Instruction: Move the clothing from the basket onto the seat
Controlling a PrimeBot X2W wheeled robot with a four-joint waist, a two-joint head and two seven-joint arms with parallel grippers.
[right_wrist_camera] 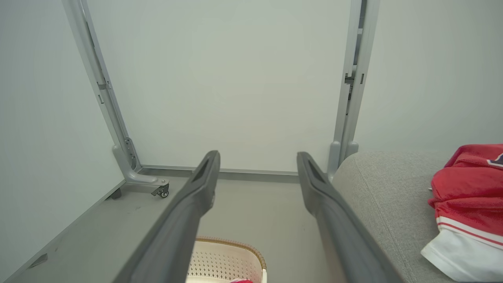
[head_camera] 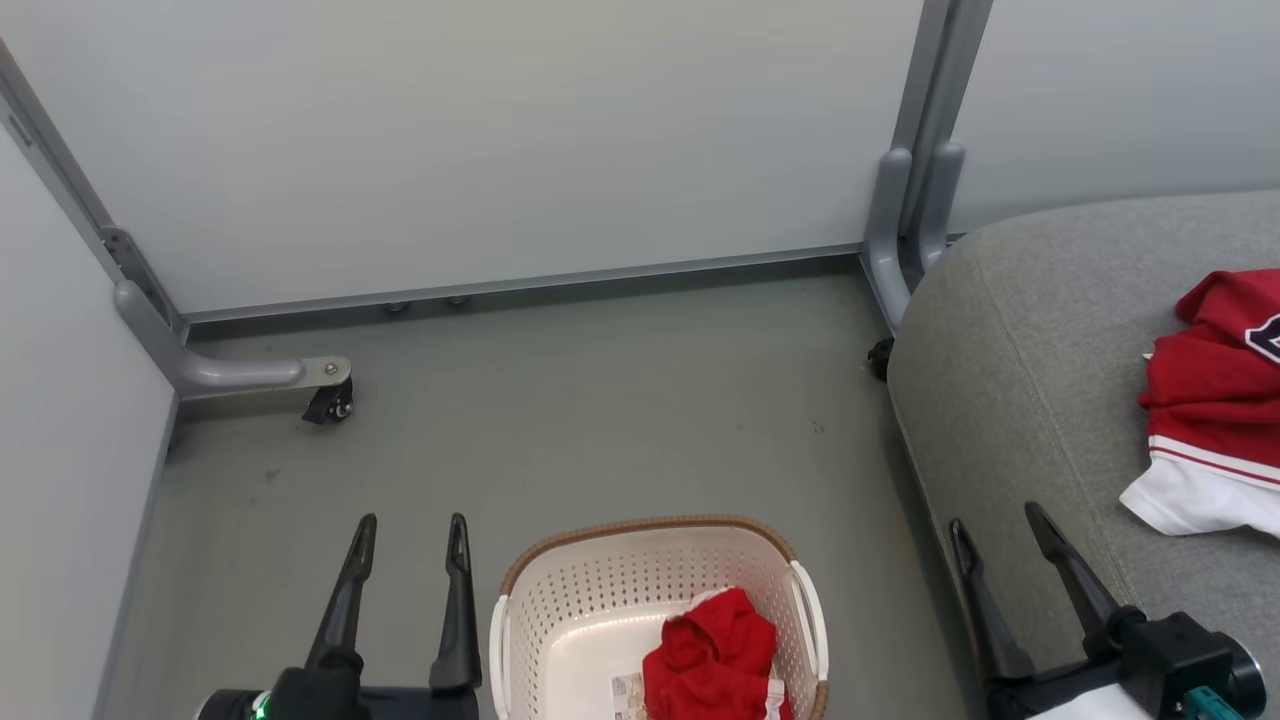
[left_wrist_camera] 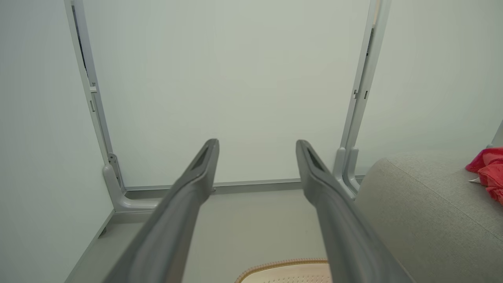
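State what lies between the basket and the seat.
Nothing: in the head view a bare strip of grey floor separates the basket from the seat.

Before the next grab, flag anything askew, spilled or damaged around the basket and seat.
Nothing spilled or damaged. One red garment lies crumpled on the seat; a second red piece sits bunched in the basket.
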